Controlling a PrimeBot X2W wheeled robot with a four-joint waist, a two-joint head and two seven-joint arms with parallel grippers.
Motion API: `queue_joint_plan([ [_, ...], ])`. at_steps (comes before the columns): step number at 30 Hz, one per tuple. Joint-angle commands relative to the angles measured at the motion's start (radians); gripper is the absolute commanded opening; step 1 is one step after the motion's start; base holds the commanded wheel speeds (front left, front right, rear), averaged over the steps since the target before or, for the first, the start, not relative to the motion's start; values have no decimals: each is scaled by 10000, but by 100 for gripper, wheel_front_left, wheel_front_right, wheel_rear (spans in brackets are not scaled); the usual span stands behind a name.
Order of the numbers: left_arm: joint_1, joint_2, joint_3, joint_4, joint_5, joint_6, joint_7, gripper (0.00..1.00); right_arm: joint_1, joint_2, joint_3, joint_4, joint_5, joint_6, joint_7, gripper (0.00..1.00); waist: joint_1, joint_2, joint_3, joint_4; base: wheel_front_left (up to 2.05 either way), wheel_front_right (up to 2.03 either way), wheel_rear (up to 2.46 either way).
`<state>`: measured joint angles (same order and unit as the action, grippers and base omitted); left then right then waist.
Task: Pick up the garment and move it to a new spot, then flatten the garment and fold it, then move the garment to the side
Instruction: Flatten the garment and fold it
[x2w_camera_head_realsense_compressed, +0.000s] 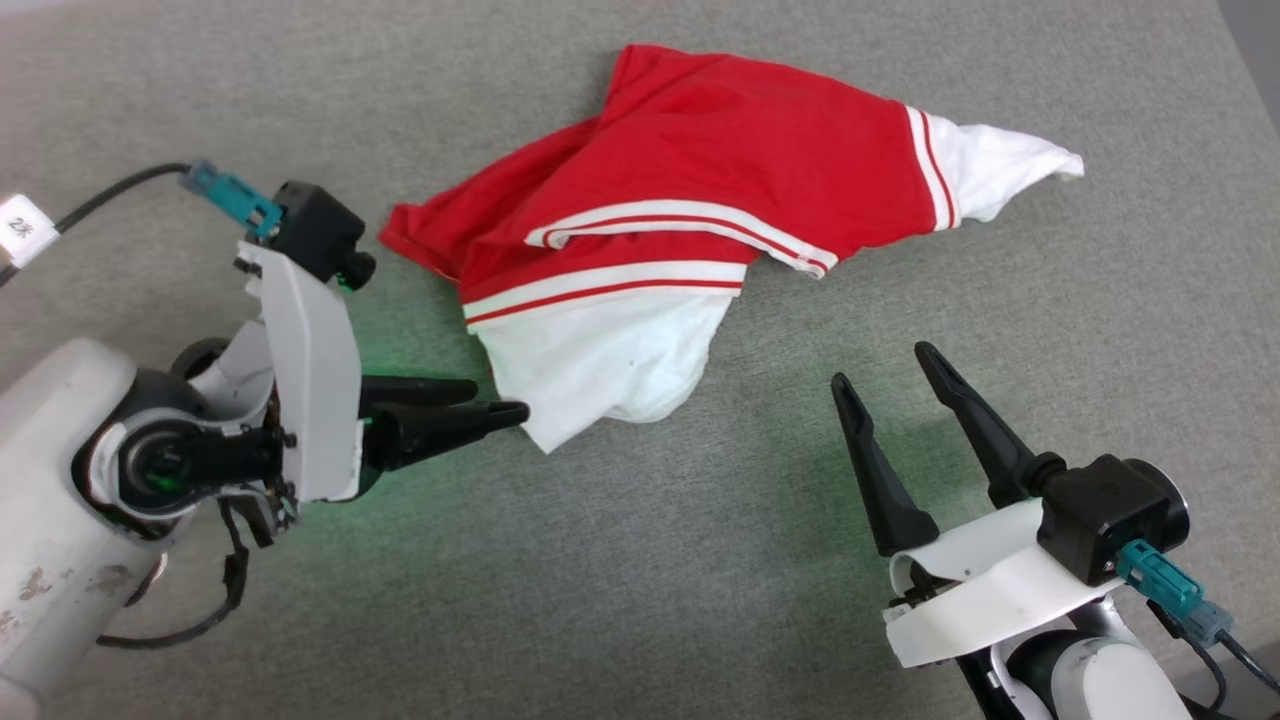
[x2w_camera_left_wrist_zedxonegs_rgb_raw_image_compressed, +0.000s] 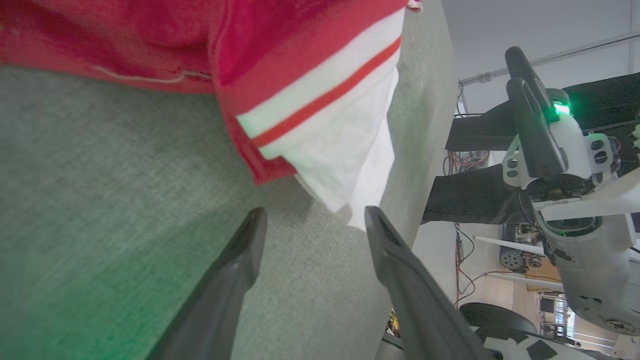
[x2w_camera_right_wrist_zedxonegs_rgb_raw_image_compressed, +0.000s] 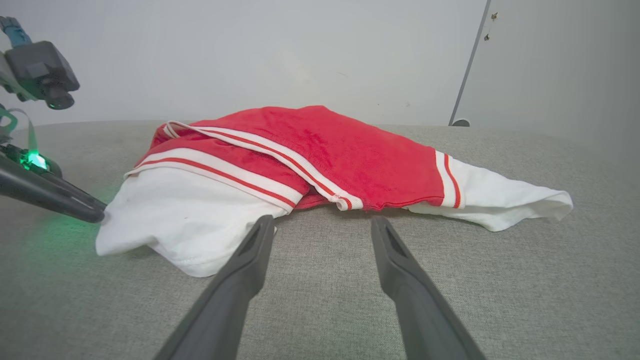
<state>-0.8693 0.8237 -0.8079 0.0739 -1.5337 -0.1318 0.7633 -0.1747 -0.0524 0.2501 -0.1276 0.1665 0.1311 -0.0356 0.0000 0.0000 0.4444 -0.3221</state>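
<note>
The garment (x2w_camera_head_realsense_compressed: 700, 170) lies in a bumpy heap on the grey table (x2w_camera_head_realsense_compressed: 640, 600), in the far half of the head view. It is not flat and not folded. Most of it is red, with white and red stripes where the sleeves start. The near sleeve (x2w_camera_head_realsense_compressed: 600, 360) is white and flops out toward the robot. The far sleeve (x2w_camera_head_realsense_compressed: 1000, 165) is white too and sticks out to the robot's right like a little pointy tail.

The left gripper (x2w_camera_head_realsense_compressed: 497, 400) is low over the table, turned on its side, and points across at the near sleeve. Its jaws are wide open (the left wrist view shows this best) and have nothing in them. The tips are right beside the bottom corner of that sleeve. I cannot tell if one tip touches the cloth. A green light (x2w_camera_right_wrist_zedxonegs_rgb_raw_image_compressed: 35, 160) shines on this gripper and makes the table under it look green.

The right gripper (x2w_camera_head_realsense_compressed: 882, 364) is on the other side of the near sleeve. Its jaws are wide open too and hold nothing. Its two dark fingers (x2w_camera_head_realsense_compressed: 875, 470) point up toward the red part of the garment. There is bare table between them and the cloth, so it is near but not touching.
</note>
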Motion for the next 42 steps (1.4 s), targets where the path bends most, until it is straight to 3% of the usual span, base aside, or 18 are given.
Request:
queue_joint_plan([
  [1,96,-43,57,-51,-189,24,79,100,63,32,38,-34,-14,-7,-89,100,0,0,164,-154,0,0,0],
  [7,-57,-97,139,-163,-288,24,112,99,-59,32,193,-73,73,-7,-97,100,0,0,264,-172,0,0,0],
  [8,-71,-138,147,-201,-291,24,63,50,-83,32,199,-84,79,-7,-101,100,0,0,278,-165,0,0,0],
  [9,-53,-206,216,-162,-377,24,-15,21,-99,30,188,-97,83,-7,-106,100,0,0,291,-151,0,0,0],
  [10,-56,-232,248,-126,-419,24,-56,0,-99,31,161,-102,121,-7,-132,100,0,0,292,-131,0,0,0],
  [16,-517,-127,584,-218,-5,24,-487,0,10,31,-85,-68,187,-7,-137,100,0,0,136,203,0,0,0],
  [27,-2169,1114,1350,73,971,24,-765,0,-274,29,-19,171,146,-7,208,100,0,0,-325,942,0,0,0],
  [34,-3262,1089,1799,164,489,24,-539,0,-287,27,-106,116,101,-7,385,100,0,0,-435,1146,0,0,0],
  [37,-3453,1392,1447,253,1350,24,-461,0,-253,29,-81,59,89,-7,427,100,0,0,-399,1153,0,0,0],
  [42,-3298,1633,938,1639,2571,36,-850,0,-314,29,84,21,193,-7,467,100,0,0,-237,1007,0,0,0],
])
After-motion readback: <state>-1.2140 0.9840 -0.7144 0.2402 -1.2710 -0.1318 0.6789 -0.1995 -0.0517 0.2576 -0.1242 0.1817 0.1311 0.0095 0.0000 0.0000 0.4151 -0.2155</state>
